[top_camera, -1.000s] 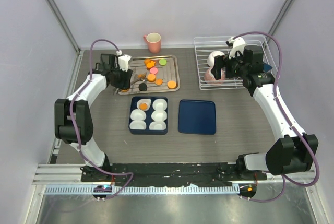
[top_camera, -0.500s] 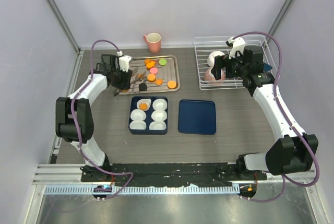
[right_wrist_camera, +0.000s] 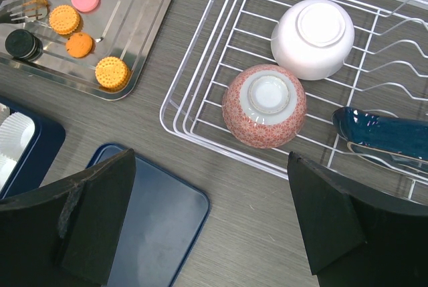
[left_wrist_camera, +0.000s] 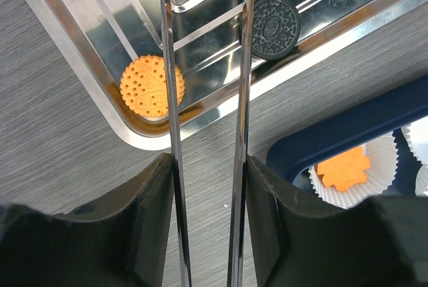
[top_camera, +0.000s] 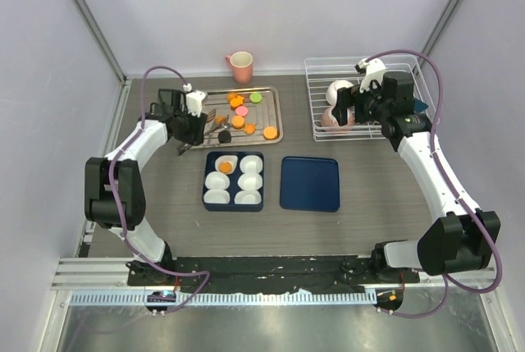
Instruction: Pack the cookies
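The cookies [top_camera: 243,114] lie on a steel tray [top_camera: 275,125] at the back: several orange, one pink, one green and a black one [top_camera: 223,135]. One orange cookie [top_camera: 225,166] rests in a white cup of the dark blue box [top_camera: 234,203]. My left gripper [top_camera: 190,126] is shut on metal tongs [left_wrist_camera: 172,133], which reach over the tray's near corner. Its wrist view shows an orange cookie [left_wrist_camera: 152,87], the black cookie [left_wrist_camera: 271,26] and another orange one around the tongs. My right gripper [right_wrist_camera: 210,160] hangs open and holds nothing above the wire rack.
A dark blue lid [top_camera: 310,184] lies right of the box. The white wire rack [top_camera: 316,122] at the back right holds a white bowl [right_wrist_camera: 313,30], a patterned pink bowl [right_wrist_camera: 264,106] and a blue dish [right_wrist_camera: 381,136]. A pink mug [top_camera: 240,62] stands behind the tray.
My left gripper has shifted slightly to the left with the tongs over the tray's corner. The right arm has not moved.
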Motion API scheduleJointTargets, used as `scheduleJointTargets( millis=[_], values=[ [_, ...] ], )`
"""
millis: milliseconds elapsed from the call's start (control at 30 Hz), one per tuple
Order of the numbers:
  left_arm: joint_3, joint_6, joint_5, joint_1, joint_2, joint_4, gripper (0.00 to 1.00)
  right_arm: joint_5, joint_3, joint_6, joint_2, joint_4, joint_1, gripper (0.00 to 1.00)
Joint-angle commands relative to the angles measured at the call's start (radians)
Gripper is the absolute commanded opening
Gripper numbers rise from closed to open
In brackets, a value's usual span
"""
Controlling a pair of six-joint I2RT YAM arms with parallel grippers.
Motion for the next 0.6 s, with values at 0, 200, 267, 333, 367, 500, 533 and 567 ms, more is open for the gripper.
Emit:
scheduleJointTargets(
  millis=[0, 200, 267, 333, 367, 500, 533, 567],
  values=[
    [0.007, 0.003, 0.000, -0.004, -0.033, 0.042, 0.46, 0.013, 0.007, -0.011, -0.009, 0.027, 0.004, 1.00],
    [0.015, -0.003, 0.013, -0.004, -0.030, 0.039, 0.37, 0.018, 0.007, -0.012, -0.005, 0.030, 0.004, 1.00],
    [0.010, -0.003, 0.015, -0.004, -0.046, 0.035, 0.34, 0.018, 0.007, -0.014, -0.002, 0.030, 0.003, 1.00],
    [0.009, -0.003, 0.016, -0.004, -0.059, 0.034, 0.31, 0.016, 0.006, -0.014, -0.001, 0.030, 0.003, 1.00],
    [0.009, -0.005, 0.019, -0.004, -0.075, 0.034, 0.29, 0.016, 0.006, -0.014, -0.002, 0.030, 0.004, 1.00],
    [0.020, -0.017, 0.026, -0.004, -0.124, 0.023, 0.24, 0.016, 0.006, -0.014, -0.005, 0.030, 0.003, 1.00],
    [0.023, -0.019, 0.027, -0.004, -0.135, 0.020, 0.23, 0.016, 0.006, -0.014, -0.005, 0.030, 0.003, 1.00],
    [0.026, -0.022, 0.029, -0.004, -0.145, 0.019, 0.22, 0.016, 0.007, -0.014, -0.005, 0.030, 0.004, 1.00]
  ],
)
